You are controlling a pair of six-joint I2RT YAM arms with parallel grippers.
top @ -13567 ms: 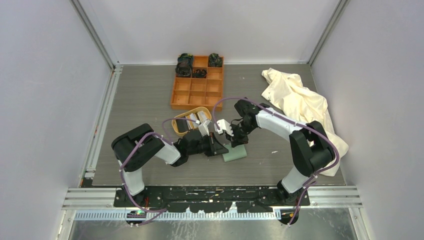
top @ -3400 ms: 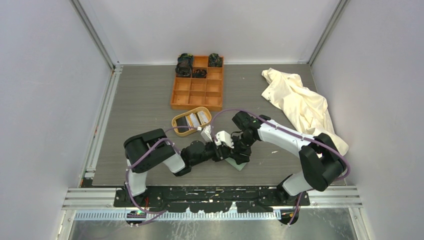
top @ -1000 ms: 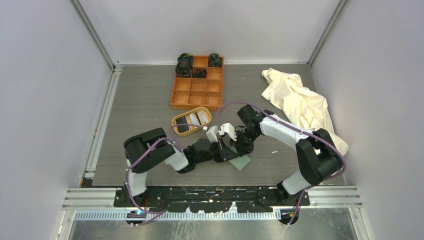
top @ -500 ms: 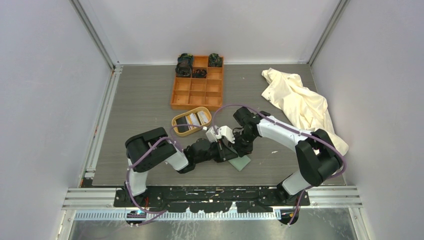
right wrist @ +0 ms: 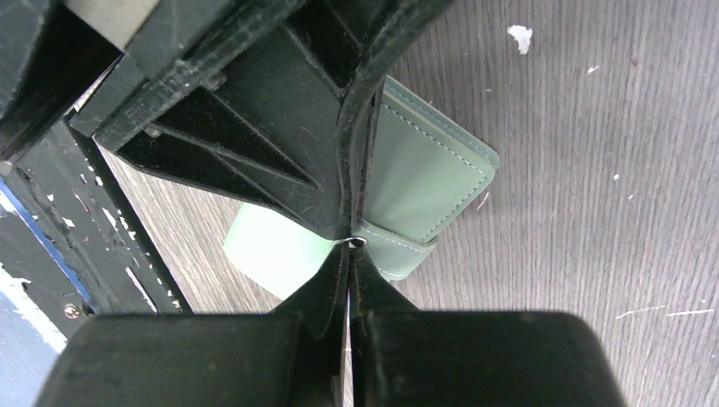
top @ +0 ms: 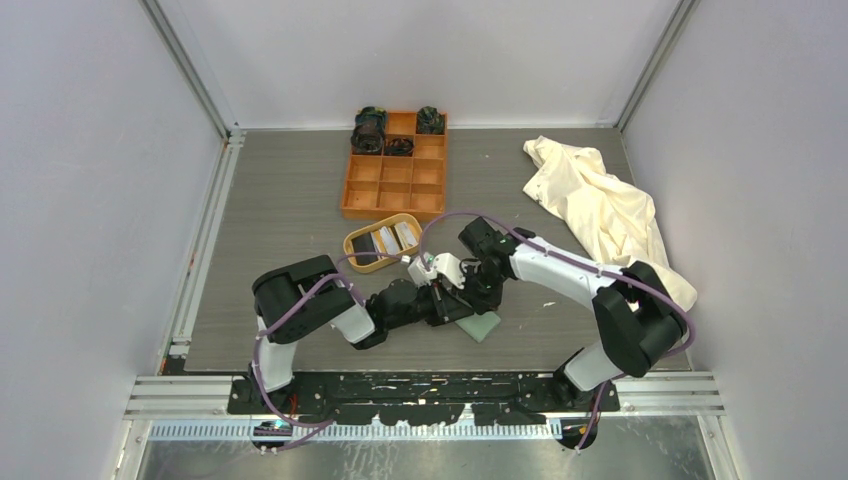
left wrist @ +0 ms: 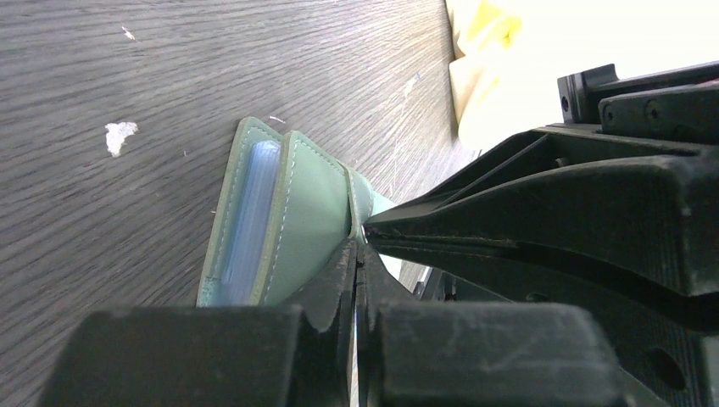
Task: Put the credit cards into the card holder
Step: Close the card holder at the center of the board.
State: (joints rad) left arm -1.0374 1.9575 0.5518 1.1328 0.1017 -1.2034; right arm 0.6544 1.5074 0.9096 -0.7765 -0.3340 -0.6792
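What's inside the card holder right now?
The card holder, held partly open, shows a pale blue layer between its green flaps; card or pocket, I cannot tell. Deeper in is hidden behind the left pincer, shut on its edge.

wallet [top: 483, 326] slid right and toward the table's front edge since the start, turned askew, left gripper [left wrist: 358, 243] swung away from the tray [top: 349, 243] after it, right gripper [right wrist: 350, 247] drifted left lately — tips now meeting at the wallet's edge
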